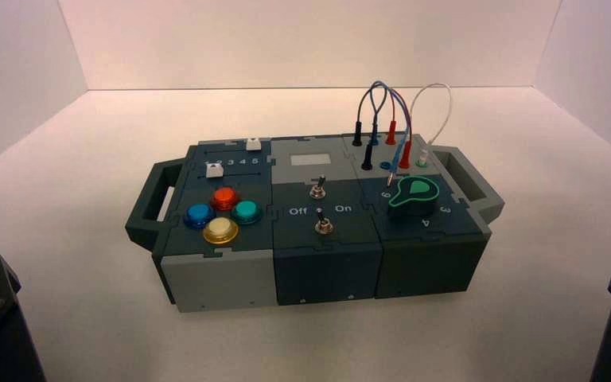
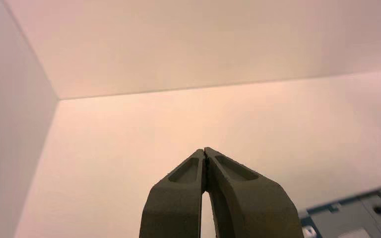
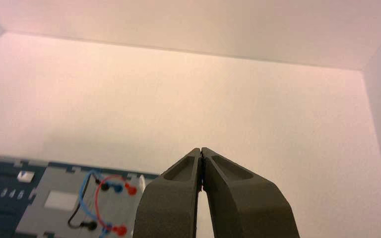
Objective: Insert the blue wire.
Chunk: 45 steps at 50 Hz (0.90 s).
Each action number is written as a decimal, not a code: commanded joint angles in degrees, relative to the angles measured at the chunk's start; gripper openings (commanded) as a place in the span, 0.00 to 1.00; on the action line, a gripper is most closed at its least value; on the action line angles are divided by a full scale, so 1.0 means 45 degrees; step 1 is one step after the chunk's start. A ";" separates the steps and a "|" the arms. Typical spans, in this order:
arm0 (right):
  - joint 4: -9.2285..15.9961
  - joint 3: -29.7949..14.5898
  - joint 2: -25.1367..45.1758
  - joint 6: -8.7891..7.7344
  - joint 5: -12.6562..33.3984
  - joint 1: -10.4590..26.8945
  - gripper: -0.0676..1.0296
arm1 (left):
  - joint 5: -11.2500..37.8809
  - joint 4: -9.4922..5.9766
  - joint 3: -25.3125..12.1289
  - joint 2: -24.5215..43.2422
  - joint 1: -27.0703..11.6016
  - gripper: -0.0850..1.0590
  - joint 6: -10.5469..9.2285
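— Look at the left gripper: moving, out of the high view, closed narrow!
— And the right gripper?
— Moving too, out of the high view, closed just as narrow.
— Now to the blue wire!
— Arches over the box's back right, one plug seated at the rear, the other leaning near the green-edged knob, pin exposed.

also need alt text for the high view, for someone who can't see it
A dark box stands on a white surface, the blue wire's near plug hanging free beside its blue socket; buttons, sliders, switches and a green-marked knob fill the rest, both arms moving at the sides, grippers out of view.
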 commanded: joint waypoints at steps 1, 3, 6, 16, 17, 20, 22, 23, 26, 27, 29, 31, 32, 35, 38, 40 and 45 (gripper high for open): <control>0.0098 -0.0820 0.0352 0.0039 0.1602 0.0977 0.04 | 0.1602 -0.0039 -0.0645 0.0098 -0.1406 0.05 0.0039; 0.0215 -0.0879 0.0508 0.0039 0.2012 0.1172 0.04 | 0.2070 -0.0020 -0.0684 0.0117 -0.1758 0.05 0.0039; 0.0469 -0.0938 0.0762 0.0039 0.2480 0.1328 0.04 | 0.2656 -0.0020 -0.0781 0.0234 -0.2148 0.05 0.0039; 0.2773 -0.1133 0.2695 -0.0137 0.4434 0.2578 0.21 | 0.4629 -0.0098 -0.1426 0.1914 -0.4199 0.05 0.0059; 0.2949 -0.1152 0.2852 -0.0137 0.4531 0.2715 0.27 | 0.4687 -0.0098 -0.1445 0.1992 -0.4277 0.05 0.0039; 0.3301 -0.1289 0.3320 -0.0137 0.4805 0.3047 0.42 | 0.4824 -0.0098 -0.1562 0.2344 -0.4590 0.05 0.0059; 0.3516 -0.1426 0.3594 -0.0117 0.4961 0.3164 0.50 | 0.4824 -0.0098 -0.1602 0.2520 -0.4766 0.05 0.0039; 0.3574 -0.1465 0.3672 -0.0137 0.5000 0.3203 0.51 | 0.4824 -0.0098 -0.1621 0.2559 -0.4805 0.05 0.0059; 0.3906 -0.1699 0.4141 -0.0137 0.5215 0.3398 0.52 | 0.4824 -0.0098 -0.1719 0.2852 -0.4961 0.05 0.0078; 0.4043 -0.1758 0.4277 -0.0117 0.5254 0.3418 0.52 | 0.4805 -0.0098 -0.1758 0.2930 -0.4961 0.05 0.0059; 0.4199 -0.1875 0.4473 -0.0137 0.5273 0.3457 0.52 | 0.4785 -0.0098 -0.1797 0.3047 -0.4961 0.05 0.0078; 0.4414 -0.1973 0.4648 -0.0137 0.5293 0.3477 0.52 | 0.4746 -0.0078 -0.1816 0.3184 -0.4961 0.05 0.0098; 0.4512 -0.1992 0.4707 -0.0117 0.5312 0.3477 0.52 | 0.4707 -0.0098 -0.1836 0.3242 -0.4961 0.05 0.0117; 0.4785 -0.2031 0.4863 -0.0137 0.5391 0.3477 0.52 | 0.4668 -0.0078 -0.1836 0.3379 -0.4961 0.05 0.0176; 0.5039 -0.1992 0.5098 -0.0137 0.5391 0.3477 0.52 | 0.4668 -0.0098 -0.1855 0.3555 -0.4961 0.05 0.0156; 0.5078 -0.1973 0.5215 -0.0137 0.5410 0.3477 0.52 | 0.4668 -0.0117 -0.1875 0.3691 -0.4980 0.05 0.0156; 0.5117 -0.1953 0.5762 -0.0137 0.5410 0.3477 0.52 | 0.4668 -0.0176 -0.1934 0.4062 -0.5039 0.05 0.0156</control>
